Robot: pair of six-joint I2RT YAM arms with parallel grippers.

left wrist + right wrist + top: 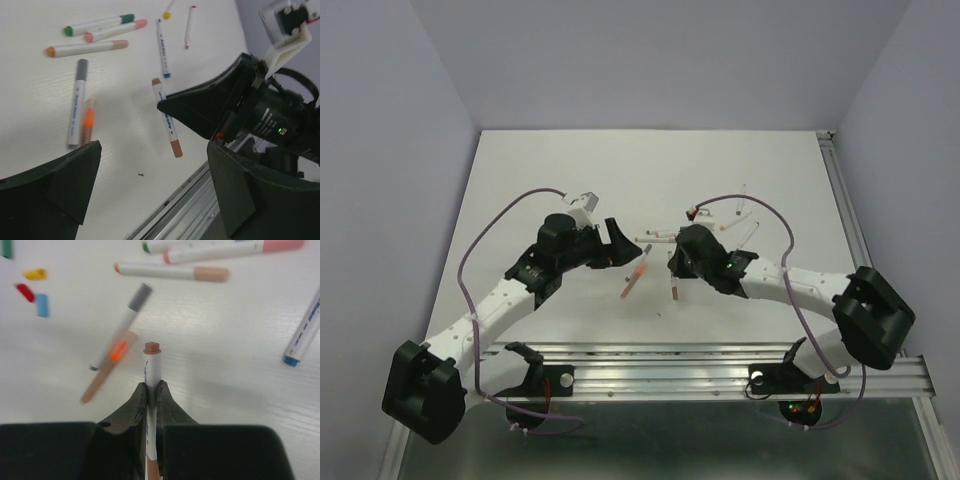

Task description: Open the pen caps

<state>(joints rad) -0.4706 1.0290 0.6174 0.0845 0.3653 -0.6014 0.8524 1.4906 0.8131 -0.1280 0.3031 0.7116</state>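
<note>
In the R wrist view, nearest us, the right gripper (151, 389) was clamped tight on a brown marker (151, 362). It was held off the table (230, 390), w/ its brown cap (176, 148) at the low end. The left gripper (152, 167) stood wide apart, holding nothing, just beside it. We judged the pinch narrow, so a sideways tug on that cap could pivot or slip the barrel. Farther off lay a yellow cap (35, 274), a red cap (24, 291) and a blue cap (42, 305); a dropped marker could scatter them.

The table (570, 160) is overlooked from high behind; close ahead of the left pincer (152, 165) and the right pincer (151, 387), the brown pen (170, 127) is held by the right one alone.
</note>
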